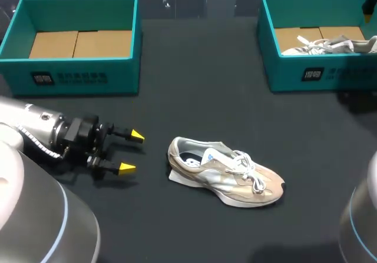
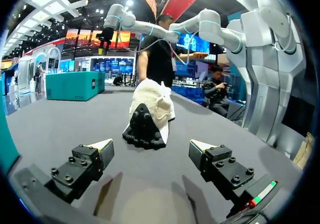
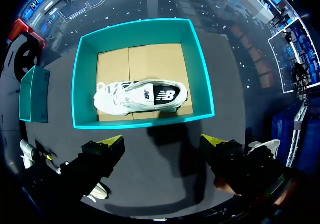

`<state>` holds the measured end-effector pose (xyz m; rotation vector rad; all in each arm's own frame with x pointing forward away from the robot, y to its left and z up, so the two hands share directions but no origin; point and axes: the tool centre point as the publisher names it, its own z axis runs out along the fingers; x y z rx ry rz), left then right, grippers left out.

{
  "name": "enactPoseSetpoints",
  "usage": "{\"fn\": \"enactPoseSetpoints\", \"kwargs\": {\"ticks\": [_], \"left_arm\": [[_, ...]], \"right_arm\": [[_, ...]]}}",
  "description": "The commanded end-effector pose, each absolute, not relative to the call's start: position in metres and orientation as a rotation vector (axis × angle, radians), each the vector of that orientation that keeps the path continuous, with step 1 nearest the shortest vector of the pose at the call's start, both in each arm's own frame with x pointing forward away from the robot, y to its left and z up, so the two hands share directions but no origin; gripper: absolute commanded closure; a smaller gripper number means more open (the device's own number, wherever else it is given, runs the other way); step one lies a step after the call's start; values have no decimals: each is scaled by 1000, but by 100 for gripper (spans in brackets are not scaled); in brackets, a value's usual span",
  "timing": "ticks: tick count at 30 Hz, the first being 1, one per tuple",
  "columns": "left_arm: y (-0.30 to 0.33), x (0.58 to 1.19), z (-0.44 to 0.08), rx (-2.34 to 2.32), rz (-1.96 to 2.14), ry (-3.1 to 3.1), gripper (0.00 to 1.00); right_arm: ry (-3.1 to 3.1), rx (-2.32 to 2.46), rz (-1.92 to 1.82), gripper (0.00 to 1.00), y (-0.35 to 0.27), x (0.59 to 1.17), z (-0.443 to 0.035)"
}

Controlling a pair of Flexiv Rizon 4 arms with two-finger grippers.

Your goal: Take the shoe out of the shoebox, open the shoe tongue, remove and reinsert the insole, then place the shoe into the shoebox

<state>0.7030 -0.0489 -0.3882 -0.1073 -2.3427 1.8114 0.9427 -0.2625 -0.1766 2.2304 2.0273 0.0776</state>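
trouble is sitting at the heel: your left gripper [image 1: 131, 152] is hanging wide and empty near the shoe [image 1: 227, 177], which is lying sole-down on the table [image 1: 206, 98]. coming in this low, you are risking shoving it away instead of gripping it. your right gripper [image 3: 165, 144] is hovering wide and empty over the right box [image 3: 82, 73].

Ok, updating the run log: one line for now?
left gripper: open, facing beige shoe | right gripper: open, above white shoe in shoebox

Beige shoe [image 1: 227, 172] upright on table [image 1: 194, 69], white shoe [image 1: 330, 45] inside teal shoebox [image 1: 306, 75]
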Motion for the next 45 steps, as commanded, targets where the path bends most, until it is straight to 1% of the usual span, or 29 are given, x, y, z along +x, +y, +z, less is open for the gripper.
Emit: {"fn": "enactPoseSetpoints", "kwargs": {"ticks": [1,28,45], "left_arm": [[-60,707,-389,-124,1801,-2344,0],[-119,719,-403,-270,1763,-2296,0],[-134,708,-409,-314,1729,-2274,0]], "right_arm": [[2024,2230,78,0,-262,942,-176],[2024,2230,78,0,-262,942,-176],[2024,2230,78,0,-262,942,-176]]}}
